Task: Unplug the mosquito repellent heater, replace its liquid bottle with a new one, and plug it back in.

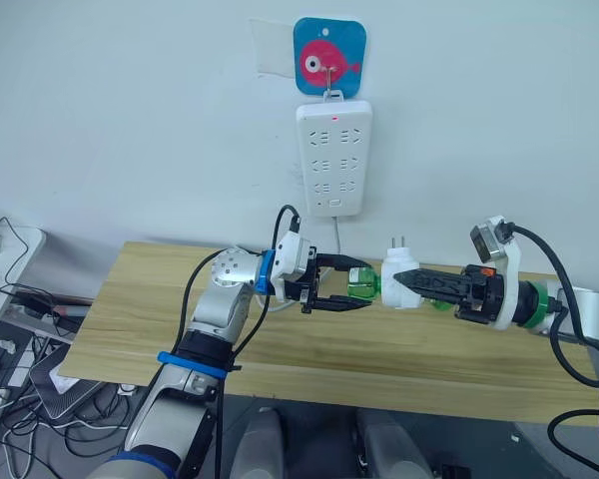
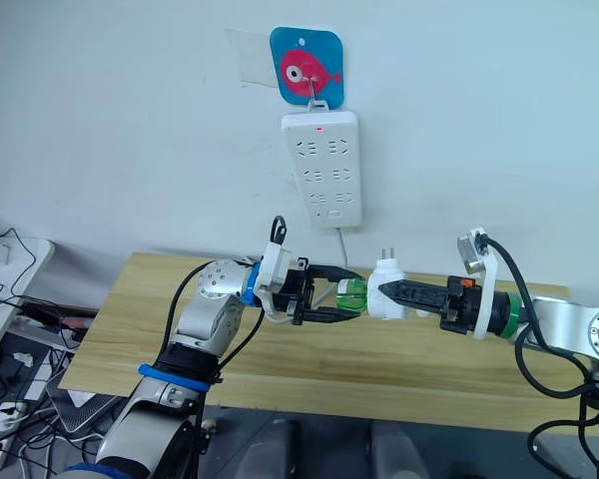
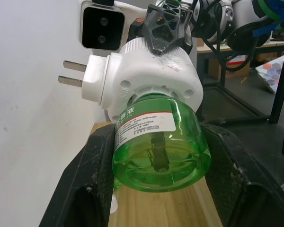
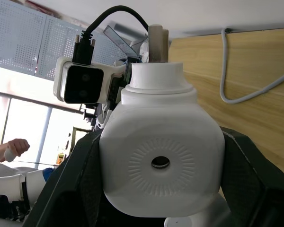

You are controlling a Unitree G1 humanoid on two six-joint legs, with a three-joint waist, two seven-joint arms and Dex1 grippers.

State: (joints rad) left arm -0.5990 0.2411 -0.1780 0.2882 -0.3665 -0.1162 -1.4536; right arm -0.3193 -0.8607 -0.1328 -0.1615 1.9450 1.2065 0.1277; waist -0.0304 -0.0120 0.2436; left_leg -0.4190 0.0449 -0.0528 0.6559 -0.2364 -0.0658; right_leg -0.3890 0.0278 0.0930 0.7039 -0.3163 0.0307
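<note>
My right gripper is clamped on the mosquito repellent heater, held in the air above the desk, prongs pointing up, below the wall power strip. My left gripper has its fingers set on both sides of the liquid bottle, touching it. The bottle is seated in the heater's underside.

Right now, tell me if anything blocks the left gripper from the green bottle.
Nothing visible does. The left gripper already has a finger on each side of the green bottle, which is still seated in the white heater.
</note>
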